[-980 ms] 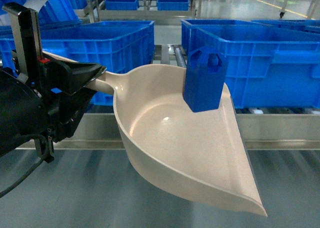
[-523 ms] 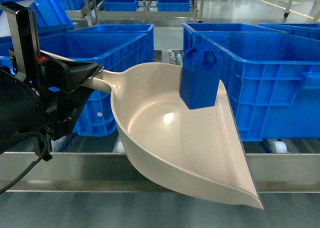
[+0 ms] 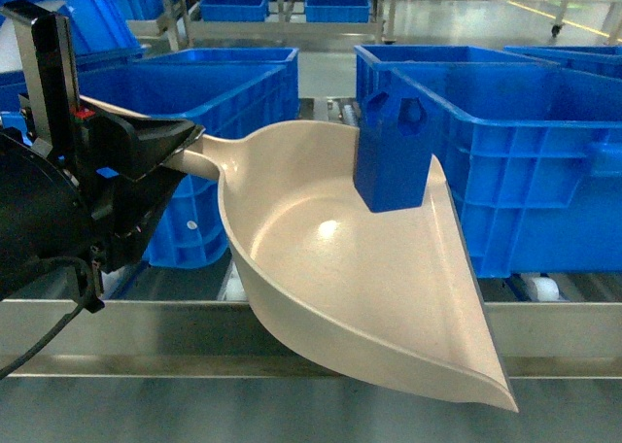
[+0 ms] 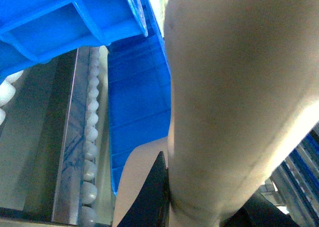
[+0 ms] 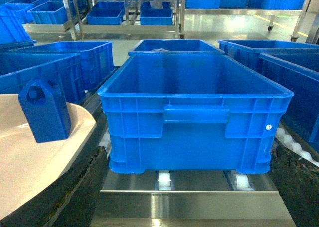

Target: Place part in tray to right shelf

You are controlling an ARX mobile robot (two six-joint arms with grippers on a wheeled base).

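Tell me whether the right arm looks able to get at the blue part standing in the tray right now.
Probably yes. The part stands upright and uncovered in the tray, with open space above it; the crate sits beside it, not over it. The right gripper itself is out of the head view, so its reach is uncertain.

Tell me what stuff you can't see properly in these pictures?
- Right gripper: not in the head view, so its reach is uncertain.
- Left gripper: head view, its black body covers the tray handle; grip unclear.
- Part: its base hides where it meets the tray.
- Left wrist view: the tray's underside fills it, blurred.
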